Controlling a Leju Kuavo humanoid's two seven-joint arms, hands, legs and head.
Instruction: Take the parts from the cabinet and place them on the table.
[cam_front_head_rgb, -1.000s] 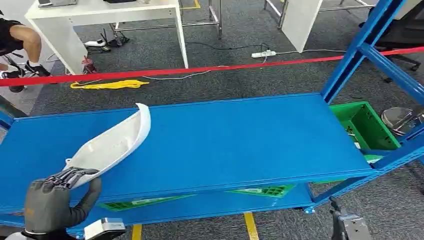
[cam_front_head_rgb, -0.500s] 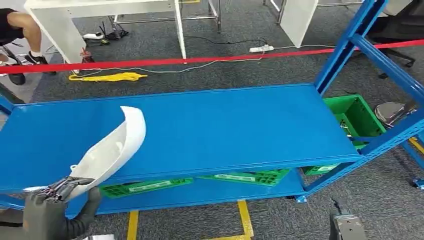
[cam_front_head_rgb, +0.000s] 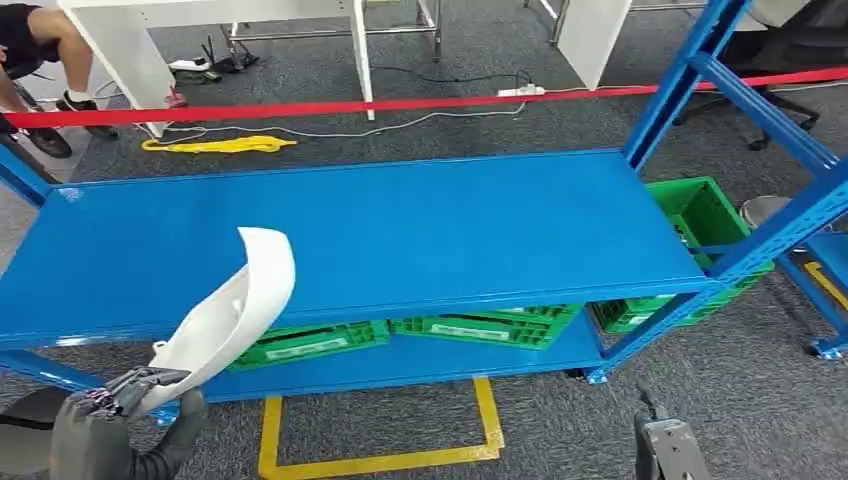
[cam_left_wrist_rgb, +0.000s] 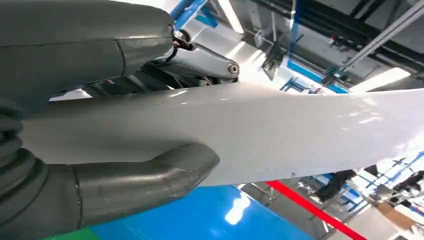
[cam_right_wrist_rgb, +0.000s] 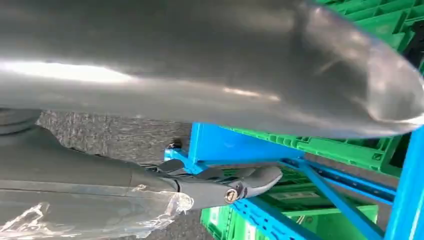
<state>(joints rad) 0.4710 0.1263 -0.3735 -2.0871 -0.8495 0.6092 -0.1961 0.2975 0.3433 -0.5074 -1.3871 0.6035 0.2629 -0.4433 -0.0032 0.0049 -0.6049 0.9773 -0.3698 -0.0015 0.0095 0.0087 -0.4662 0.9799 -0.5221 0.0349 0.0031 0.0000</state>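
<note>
Blue shelving (cam_front_head_rgb: 400, 230) spans mid-frame; left hand (cam_front_head_rgb: 105, 425), lower left, grips the white curved part (cam_front_head_rgb: 235, 300), lifted off the shelf. Placing on the table remains; right hand (cam_right_wrist_rgb: 220, 187) apparently holds nothing, fingers unclear.

My view has pulled back from the blue metal shelf rack (cam_front_head_rgb: 400, 230): its top shelf sits higher in the head view than a second ago, and the green plastic crates (cam_front_head_rgb: 480, 328) on the lower shelf and the yellow tape square on the grey carpet (cam_front_head_rgb: 375, 440) in front of the rack have come into sight. My left hand (cam_front_head_rgb: 120, 415), gripping the curved white plastic shell part (cam_front_head_rgb: 235, 305), has drawn off the rack: a second ago the part lay over the top shelf's left end, and now it tilts up steeply in front of the rack's front edge, only its upper half overlapping the shelf.
</note>
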